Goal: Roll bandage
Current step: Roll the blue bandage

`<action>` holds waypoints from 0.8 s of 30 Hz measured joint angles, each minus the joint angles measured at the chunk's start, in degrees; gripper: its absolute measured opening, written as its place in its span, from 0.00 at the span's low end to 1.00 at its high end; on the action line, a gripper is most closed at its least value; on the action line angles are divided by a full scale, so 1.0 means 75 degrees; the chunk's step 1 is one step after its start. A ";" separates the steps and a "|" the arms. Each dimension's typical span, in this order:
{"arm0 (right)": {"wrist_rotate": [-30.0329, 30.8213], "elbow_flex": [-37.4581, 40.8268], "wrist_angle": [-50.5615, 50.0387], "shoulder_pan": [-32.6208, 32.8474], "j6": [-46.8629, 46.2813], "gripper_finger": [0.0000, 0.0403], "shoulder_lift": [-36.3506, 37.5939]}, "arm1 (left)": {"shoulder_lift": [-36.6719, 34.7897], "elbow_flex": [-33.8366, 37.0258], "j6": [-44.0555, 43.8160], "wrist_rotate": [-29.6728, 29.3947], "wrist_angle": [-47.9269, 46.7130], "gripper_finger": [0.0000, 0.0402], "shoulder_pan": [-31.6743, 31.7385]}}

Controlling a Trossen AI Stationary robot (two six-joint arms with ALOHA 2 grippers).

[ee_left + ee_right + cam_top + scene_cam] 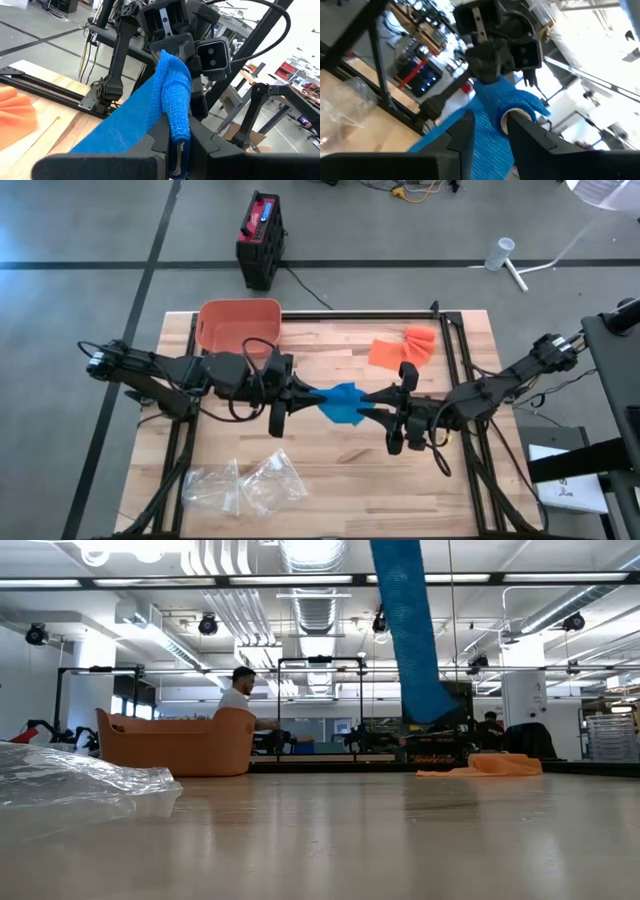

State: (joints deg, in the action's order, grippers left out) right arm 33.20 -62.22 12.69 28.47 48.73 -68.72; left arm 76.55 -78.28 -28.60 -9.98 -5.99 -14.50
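We are seeing two clear plastic bags (245, 485) lying side by side at the near edge of the wooden table (330, 500), one of them showing as a crinkled heap in the low view. Above mid-table we are counting one blue bandage (343, 402), hanging in the air between two grippers that are facing each other; in the low view it is dangling as a blue strip well clear of the tabletop. The left gripper (306, 391) is clamping one end of it with its fingers (159, 137) pressed nearly together on the cloth, the bandage bunched between them in the left wrist view. The right gripper (373, 397) is closing on the other end, its jaws standing partly apart around a small rolled core of the bandage, the cloth filling the gap between its fingers (465, 132) in the right wrist view. Farther back we are counting one orange cloth (402, 346) lying on the right, and one orange bin (238, 325) at the far left edge. Beyond the table one person (238, 692) is sitting in the room
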 joint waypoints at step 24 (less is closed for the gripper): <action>-0.0295 -0.0062 -0.0004 -0.0047 -0.0225 0.03 -0.0211 | 0.0195 0.0000 0.0346 0.0612 0.0127 0.08 -0.0032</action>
State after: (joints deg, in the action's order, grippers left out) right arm 30.99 -62.68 12.65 28.12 47.04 -70.30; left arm 78.02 -78.28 -26.01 -5.39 -5.04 -14.74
